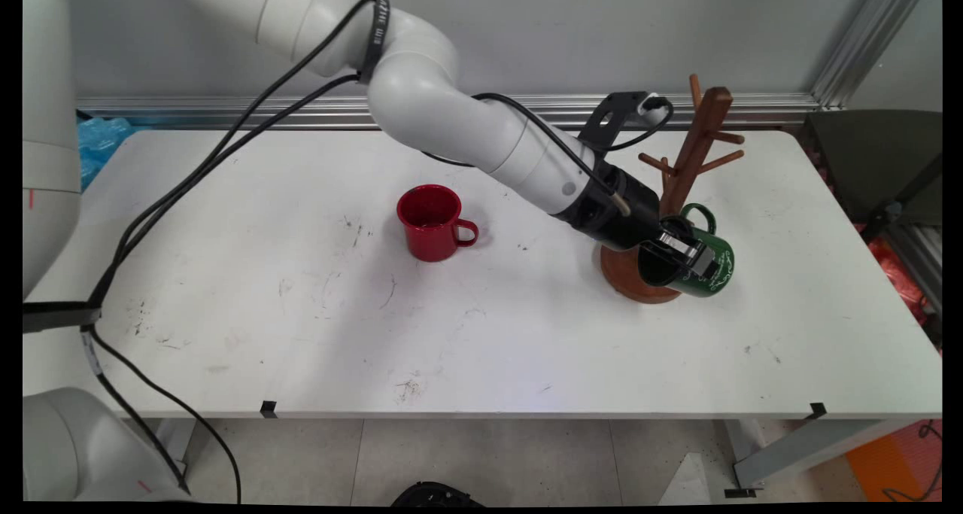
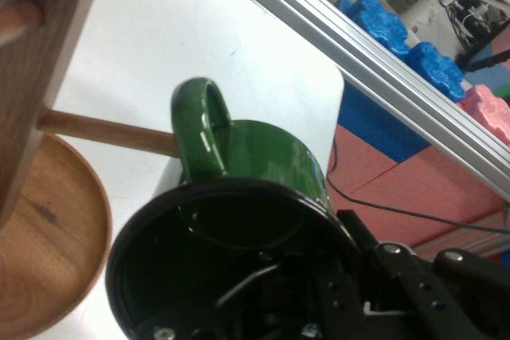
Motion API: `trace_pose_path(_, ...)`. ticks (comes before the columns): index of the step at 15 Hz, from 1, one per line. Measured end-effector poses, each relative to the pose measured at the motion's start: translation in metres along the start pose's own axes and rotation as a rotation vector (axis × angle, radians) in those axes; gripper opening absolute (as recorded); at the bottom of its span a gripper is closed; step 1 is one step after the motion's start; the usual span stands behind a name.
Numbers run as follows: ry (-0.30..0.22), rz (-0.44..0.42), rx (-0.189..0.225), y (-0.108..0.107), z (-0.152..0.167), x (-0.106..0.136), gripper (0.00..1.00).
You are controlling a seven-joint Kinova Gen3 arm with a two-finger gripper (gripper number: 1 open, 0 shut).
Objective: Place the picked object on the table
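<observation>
Green mug is gripped by its rim in the jaws of the gripper | held tilted beside the wooden mug tree, handle apparently at a low peg | red mug left standing mid-tabletop, unhung.

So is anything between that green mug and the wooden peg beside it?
Nothing visible. The gripper is shut on the green mug's rim, with one finger inside. The mug's handle sits right at the tip of a low peg on the wooden tree, with no object between them.
</observation>
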Motion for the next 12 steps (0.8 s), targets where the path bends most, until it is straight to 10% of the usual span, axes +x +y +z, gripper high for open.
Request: trace_pose_path(12,-0.006,0.042,-0.016,0.021,-0.029,-0.012,0.00)
